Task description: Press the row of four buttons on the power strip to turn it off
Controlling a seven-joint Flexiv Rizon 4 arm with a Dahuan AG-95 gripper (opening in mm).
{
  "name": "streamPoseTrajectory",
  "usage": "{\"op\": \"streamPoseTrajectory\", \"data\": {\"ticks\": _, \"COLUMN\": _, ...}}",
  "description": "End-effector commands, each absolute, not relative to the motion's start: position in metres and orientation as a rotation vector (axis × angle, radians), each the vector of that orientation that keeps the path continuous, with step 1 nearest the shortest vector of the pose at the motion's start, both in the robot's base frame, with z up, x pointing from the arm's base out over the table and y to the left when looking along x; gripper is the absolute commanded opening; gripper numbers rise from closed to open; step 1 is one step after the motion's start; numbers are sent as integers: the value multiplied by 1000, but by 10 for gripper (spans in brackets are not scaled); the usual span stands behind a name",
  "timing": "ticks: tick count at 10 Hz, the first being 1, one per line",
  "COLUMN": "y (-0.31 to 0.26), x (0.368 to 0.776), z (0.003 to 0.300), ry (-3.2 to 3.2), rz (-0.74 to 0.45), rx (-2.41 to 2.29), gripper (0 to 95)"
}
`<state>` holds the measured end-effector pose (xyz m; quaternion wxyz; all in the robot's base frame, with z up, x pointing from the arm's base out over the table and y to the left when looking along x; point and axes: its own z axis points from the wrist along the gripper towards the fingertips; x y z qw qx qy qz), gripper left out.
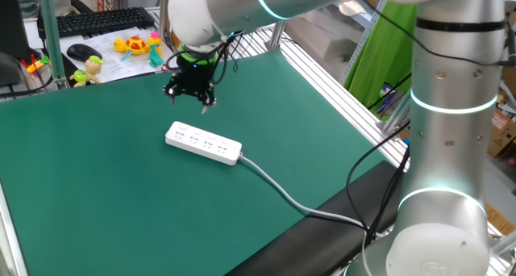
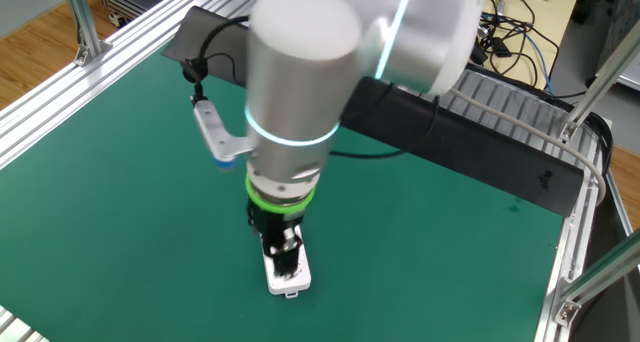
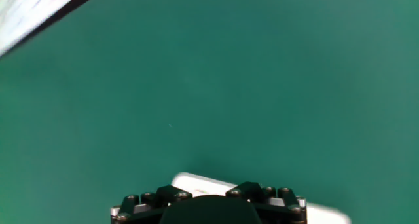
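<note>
Pwr strip (image 1: 203,142) below end effector (image 1: 190,91)

Hand (image 1: 192,89) above white power strip (image 1: 203,142)

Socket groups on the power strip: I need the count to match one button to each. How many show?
4, in a row along the power strip; none look hidden.

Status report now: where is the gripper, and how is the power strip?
Gripper hovers above the mat, jaw state unclear. Power strip lies flat, untouched, cable trailing off. Nothing between them.
</note>
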<state>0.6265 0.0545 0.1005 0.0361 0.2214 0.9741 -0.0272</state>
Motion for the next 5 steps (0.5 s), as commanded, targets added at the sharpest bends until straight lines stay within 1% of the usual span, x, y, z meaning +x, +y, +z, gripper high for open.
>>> {"op": "streamPoseTrajectory", "data": {"ticks": 1, "y": 36, "x": 606, "z": 127, "ry": 3049, "rz": -204, "rx": 257, "gripper": 950}}
{"op": "streamPoseTrajectory", "data": {"ticks": 5, "y": 31, "x": 602, "z": 131, "ry": 3056, "rz": -218, "rx": 221, "gripper": 950}}
